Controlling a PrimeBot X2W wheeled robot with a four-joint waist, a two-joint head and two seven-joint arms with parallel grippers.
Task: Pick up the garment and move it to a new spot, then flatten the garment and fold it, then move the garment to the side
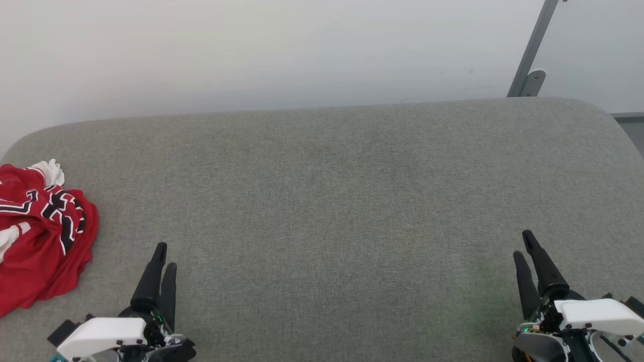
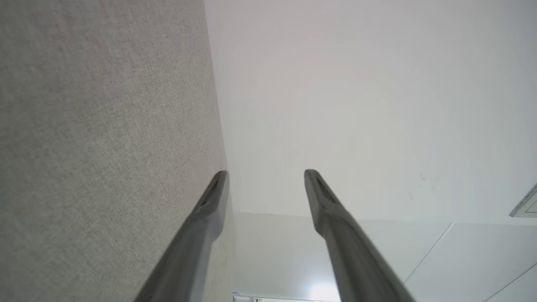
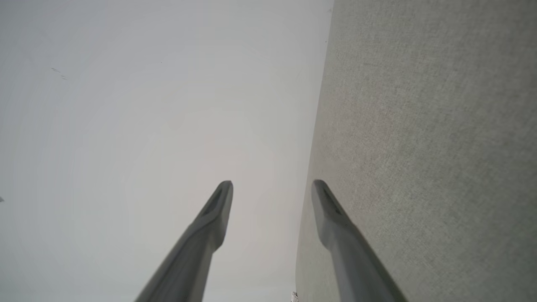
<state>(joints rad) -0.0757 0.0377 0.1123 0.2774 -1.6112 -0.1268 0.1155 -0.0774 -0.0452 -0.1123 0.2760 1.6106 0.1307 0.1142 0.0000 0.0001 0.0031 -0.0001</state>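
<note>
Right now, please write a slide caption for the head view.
Crumpled red garment on the grey fabric surface, far left; left gripper and right gripper open, apart from it.

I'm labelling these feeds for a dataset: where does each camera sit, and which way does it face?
Head view: on the head, facing forward and down at the grey padded surface, the garment at its left end; the left gripper and right gripper show at the bottom corners.
Left wrist view: on the left wrist, facing along its open fingers past the surface toward the white wall.
Right wrist view: on the right wrist, likewise, along its open fingers.
Shared: both wrist views show surface and wall.
</note>
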